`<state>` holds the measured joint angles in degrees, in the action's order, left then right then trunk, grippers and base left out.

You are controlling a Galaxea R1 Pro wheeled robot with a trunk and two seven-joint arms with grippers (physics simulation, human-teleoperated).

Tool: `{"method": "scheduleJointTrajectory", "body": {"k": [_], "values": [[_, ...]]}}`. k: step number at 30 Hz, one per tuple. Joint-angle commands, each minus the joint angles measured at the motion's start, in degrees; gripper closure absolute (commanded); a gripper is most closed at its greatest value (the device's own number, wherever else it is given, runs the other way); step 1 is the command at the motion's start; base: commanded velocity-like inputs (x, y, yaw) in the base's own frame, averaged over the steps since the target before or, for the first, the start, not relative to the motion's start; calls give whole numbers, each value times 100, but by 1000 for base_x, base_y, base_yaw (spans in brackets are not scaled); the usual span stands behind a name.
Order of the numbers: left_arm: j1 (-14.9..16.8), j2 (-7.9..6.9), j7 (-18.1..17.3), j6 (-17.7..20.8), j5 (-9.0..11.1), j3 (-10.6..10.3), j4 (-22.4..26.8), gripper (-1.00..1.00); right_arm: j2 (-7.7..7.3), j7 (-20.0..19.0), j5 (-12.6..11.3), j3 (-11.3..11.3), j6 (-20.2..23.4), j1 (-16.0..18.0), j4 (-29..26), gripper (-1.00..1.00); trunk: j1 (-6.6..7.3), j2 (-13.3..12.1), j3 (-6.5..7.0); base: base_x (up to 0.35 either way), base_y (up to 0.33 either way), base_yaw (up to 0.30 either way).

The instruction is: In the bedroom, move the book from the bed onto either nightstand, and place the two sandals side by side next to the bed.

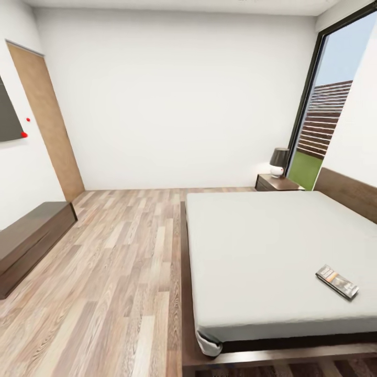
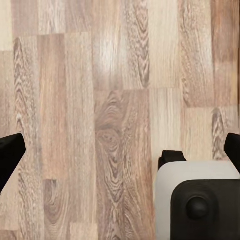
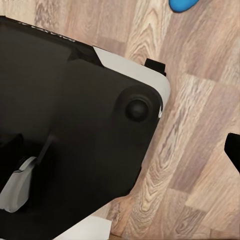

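Book [image 1: 336, 281] is lying flat on the bed [image 1: 272, 251], at about 4 o'clock in the head view, near the mattress's near long side and closer to the headboard [image 1: 348, 191] than to the foot. Nightstand [image 1: 276, 183] is standing at 2 o'clock beside the bed's head, carrying a lamp [image 1: 279, 161] with a dark shade. A window [image 1: 335, 104] behind it is showing a slatted fence. A long dresser [image 1: 29, 238] is sitting against the left wall at 9 o'clock, with a wooden door [image 1: 47, 120] beyond it. One blue sandal [image 3: 184, 4] is showing partly at the right wrist view's edge, on the plank floor [image 1: 115, 272] near the robot's base [image 3: 75, 125]. Left end effector [image 2: 120, 150]: finger tips are standing wide apart over bare floor. Right end effector [image 3: 235, 150]: one finger is visible; state cannot be told.
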<state>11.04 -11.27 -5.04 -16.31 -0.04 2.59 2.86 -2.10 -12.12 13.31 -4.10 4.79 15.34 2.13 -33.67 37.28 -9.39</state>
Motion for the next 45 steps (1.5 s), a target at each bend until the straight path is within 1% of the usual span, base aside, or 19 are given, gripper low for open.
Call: {"method": "scheduleJointTrajectory", "body": {"k": [1,12,23,24,29,32,39,45], "values": [[3,3,-29,-15,1,28,-4,-100,0,-18,7,-39,5,8,7,-100,-2,8,-9,0,0,-263],[3,29,-29,-13,8,35,-5,-100,-7,-18,0,-31,5,-63,7,-100,-2,8,-9,0,0,-270],[3,232,-30,-13,15,39,-8,-100,-19,-18,2,-30,8,-122,7,-100,-2,8,-9,0,0,-264],[3,232,-30,-13,15,39,-8,-100,-19,-18,2,-30,8,-122,7,-100,-2,8,-9,0,0,-212],[3,385,-31,-13,16,41,-5,-100,-7,-18,5,-33,12,-144,7,-100,-2,8,-9,0,0,-119],[3,442,-32,-13,12,42,-8,-100,-4,-18,9,-36,13,-149,7,-100,-2,8,-9,0,0,-47],[0,481,-36,-8,19,48,-12,-100,8,-18,11,-38,13,-153,7,-100,-2,8,-9,0,0,-74],[0,497,-36,-5,15,48,-13,-100,10,-18,13,-38,11,-154,7,-100,-2,8,-9,0,0,-202]]}}
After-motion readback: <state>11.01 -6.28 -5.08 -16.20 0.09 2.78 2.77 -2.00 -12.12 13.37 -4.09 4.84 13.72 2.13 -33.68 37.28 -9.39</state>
